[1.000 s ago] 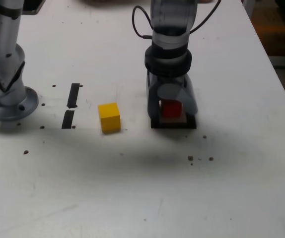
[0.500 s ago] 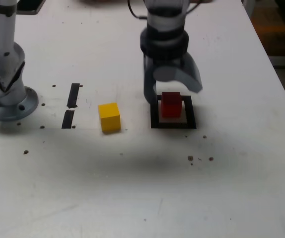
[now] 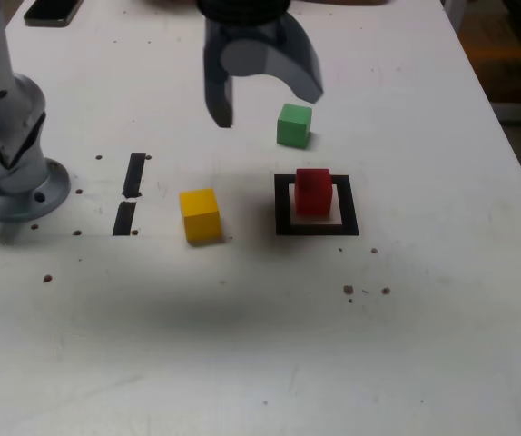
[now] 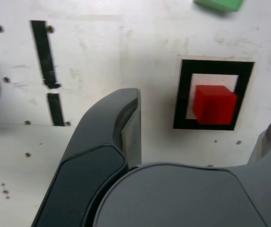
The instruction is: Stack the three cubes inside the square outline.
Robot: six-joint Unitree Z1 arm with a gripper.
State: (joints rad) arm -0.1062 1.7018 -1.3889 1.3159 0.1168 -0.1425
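On the near part of the white table [image 3: 242,363] you have only bare surface and a few dark specks; the work sits further back. In the middle band, the yellow cube [image 3: 200,214] stands alone toward the exterior view's left of the square outline [image 3: 284,207], clear of it, with the two short tape strips [image 3: 130,193] beyond it on that side. The red cube [image 3: 313,192] rests inside the outline, and the wrist view shows it crowding one side of the frame rather than sitting centred. Behind the outline the green cube [image 3: 294,124] stands on the table, and your gripper [image 3: 265,91] hangs above the middle band with its jaws spread wide and nothing between them. Watch the off-centre red cube: anything you stack on it will probably sit close to the tape, and a slightly skewed release could tip the stack or push it over the line. Descending on the green cube, a jaw could also nudge it away.
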